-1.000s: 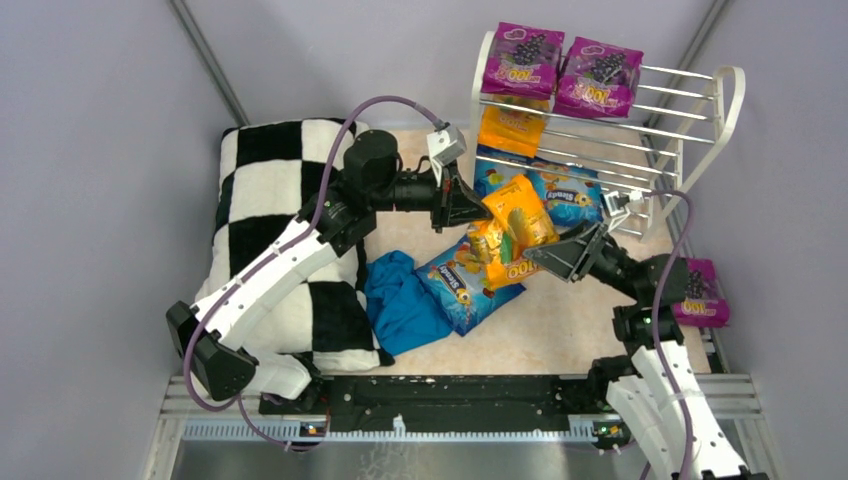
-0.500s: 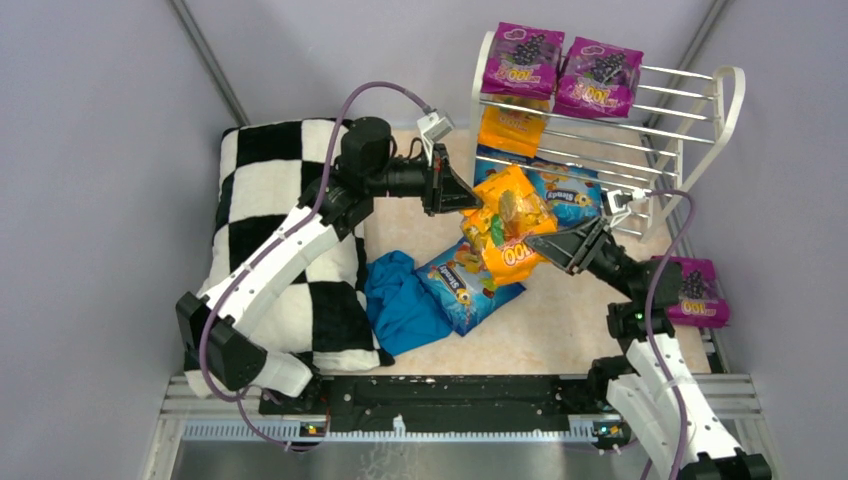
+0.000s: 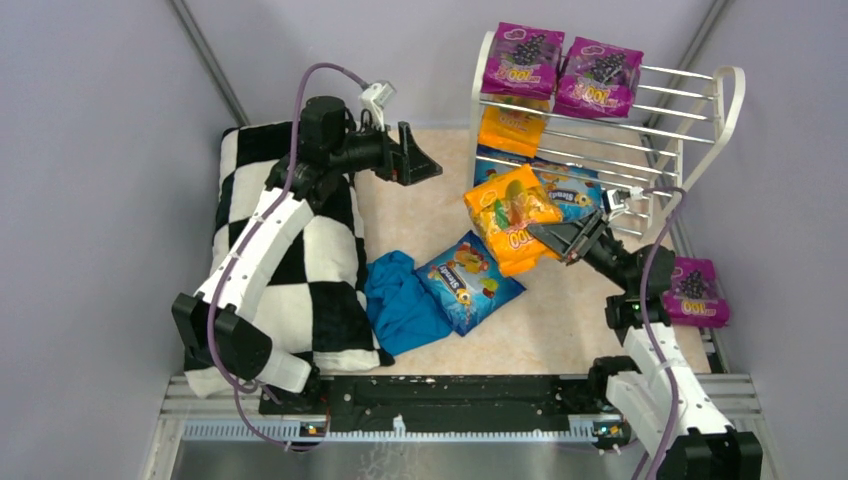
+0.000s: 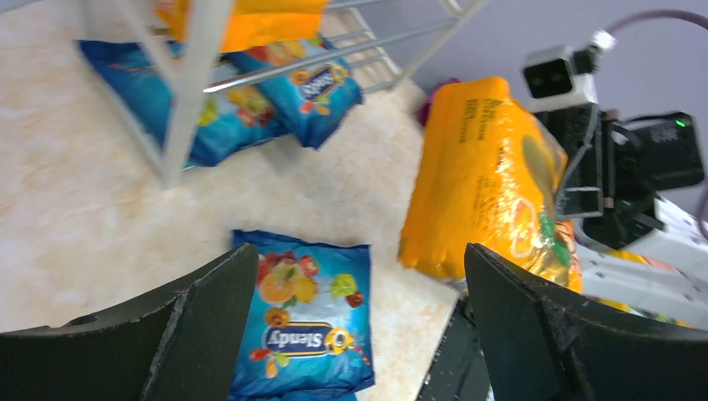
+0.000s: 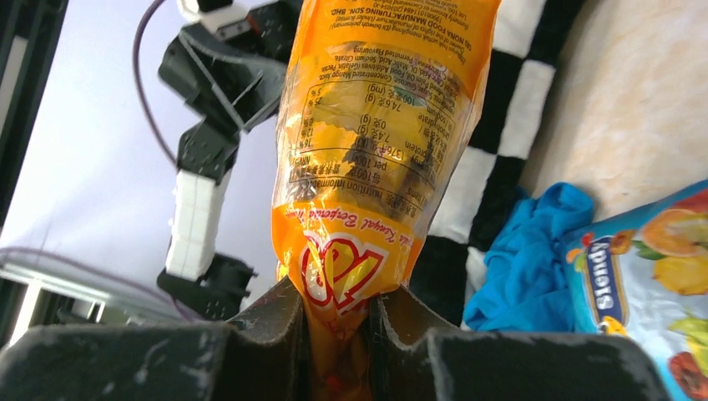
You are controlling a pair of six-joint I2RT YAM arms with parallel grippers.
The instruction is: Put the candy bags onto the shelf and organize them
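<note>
The right gripper [image 3: 562,238] had its jaws clenched on one end of the orange candy bag [image 3: 510,215], while the left gripper [image 3: 425,168] had let go, jaws wide, and pulled back toward the checkered pillow [image 3: 290,250]. The handover looked done: the bag hung just in front of the shelf [image 3: 738,95], for the right arm to place.

Colours, as seen from my pincers:
- Held bag [image 3: 508,212]: orange, yellow-green fruit print, red-and-white lettering, black small print on the back.
- Right pincer [image 3: 548,238] and left pincer [image 3: 428,168]: black.
- Floor bag [image 3: 468,282]: blue, mixed fruit print.
- Top-tier bags [image 3: 522,58]: purple, dark grape print.
- Stray bag [image 3: 695,292], far right: the same purple.
- Shelf [image 3: 700,110]: white.
- Pillow [image 3: 270,200], left: black-and-white checks.
- Cloth [image 3: 400,300]: plain teal-blue.
- Tabletop [image 3: 430,215]: pale beige, marbled.
</note>
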